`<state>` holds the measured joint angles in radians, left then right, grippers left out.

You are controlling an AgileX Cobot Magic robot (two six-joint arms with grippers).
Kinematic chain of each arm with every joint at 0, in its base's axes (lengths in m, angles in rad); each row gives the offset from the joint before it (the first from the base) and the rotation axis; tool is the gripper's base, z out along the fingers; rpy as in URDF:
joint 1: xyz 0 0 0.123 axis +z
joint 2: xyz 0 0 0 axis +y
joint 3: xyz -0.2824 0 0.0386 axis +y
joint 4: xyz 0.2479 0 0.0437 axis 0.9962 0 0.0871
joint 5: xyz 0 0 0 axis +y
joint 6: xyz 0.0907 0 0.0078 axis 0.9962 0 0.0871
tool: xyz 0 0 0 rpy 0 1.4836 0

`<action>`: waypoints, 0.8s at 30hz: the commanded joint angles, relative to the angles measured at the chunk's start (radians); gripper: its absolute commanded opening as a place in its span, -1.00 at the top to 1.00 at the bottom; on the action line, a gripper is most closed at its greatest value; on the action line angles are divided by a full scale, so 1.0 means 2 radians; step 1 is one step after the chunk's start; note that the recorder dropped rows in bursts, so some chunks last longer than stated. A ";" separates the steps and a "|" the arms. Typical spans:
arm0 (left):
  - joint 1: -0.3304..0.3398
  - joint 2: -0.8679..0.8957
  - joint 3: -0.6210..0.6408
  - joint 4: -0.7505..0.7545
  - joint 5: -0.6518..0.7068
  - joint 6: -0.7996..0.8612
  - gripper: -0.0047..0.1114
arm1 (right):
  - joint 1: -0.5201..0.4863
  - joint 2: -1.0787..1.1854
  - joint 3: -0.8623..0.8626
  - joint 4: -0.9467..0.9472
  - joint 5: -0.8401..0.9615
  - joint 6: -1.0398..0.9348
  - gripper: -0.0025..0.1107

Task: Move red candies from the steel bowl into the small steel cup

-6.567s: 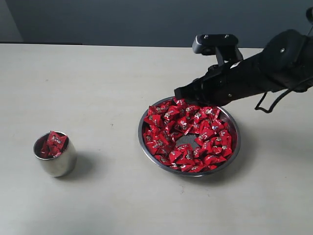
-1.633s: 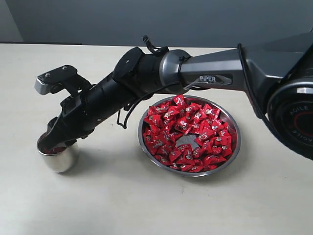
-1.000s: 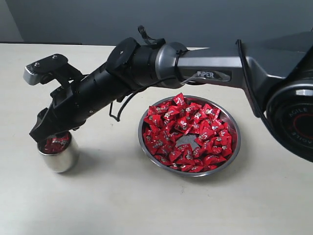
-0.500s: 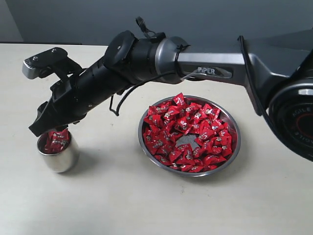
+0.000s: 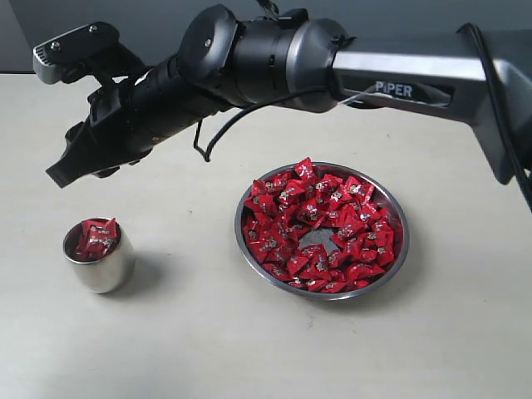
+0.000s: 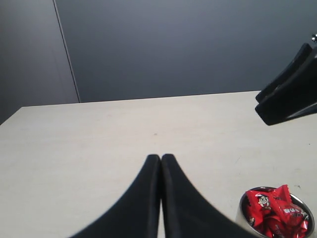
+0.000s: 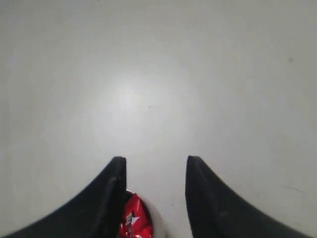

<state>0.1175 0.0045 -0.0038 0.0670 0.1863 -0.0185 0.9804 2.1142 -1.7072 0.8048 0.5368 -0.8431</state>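
The right gripper [image 5: 66, 173] is held in the air on the left side of the exterior view, over the bench [image 5: 183, 349] and just above and beyond the cup [image 5: 105, 273]. Its two black fingers are spread well apart, and nothing is gripped between them. The left gripper [image 6: 161, 162] is seen only in its own wrist view, where its fingers are pressed together with nothing caught in them. The pale bench is laid out with two steel vessels set well apart. The wide, shallow bowl [image 5: 337, 297] is placed right of centre and is heaped with red candies [image 5: 320, 220], though a small patch of bare steel is left showing near the middle. The small cup is stood upright near the left edge and is filled to the rim with more of the red candies [image 5: 96, 236], some of them poking above it. In the right wrist view, one red wrapper [image 7: 132, 223] is glimpsed beside the left finger, low in the gap between the two.
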 commanded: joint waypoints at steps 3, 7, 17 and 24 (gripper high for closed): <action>0.000 -0.002 0.002 0.001 -0.004 -0.001 0.91 | -0.002 -0.024 -0.002 -0.027 -0.020 0.018 0.27; 0.000 -0.002 0.002 0.001 -0.004 -0.001 0.91 | -0.002 -0.035 -0.002 -0.027 -0.028 0.018 0.27; 0.000 -0.002 0.002 0.001 -0.004 -0.001 0.91 | -0.002 -0.059 -0.002 -0.070 -0.028 0.048 0.27; 0.000 -0.002 0.002 0.001 -0.004 -0.001 0.91 | -0.002 -0.071 -0.002 -0.122 -0.028 0.086 0.44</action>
<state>0.1175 0.0045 -0.0038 0.0670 0.1863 -0.0185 0.9804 1.9890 -1.7072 0.6042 0.4883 -0.7000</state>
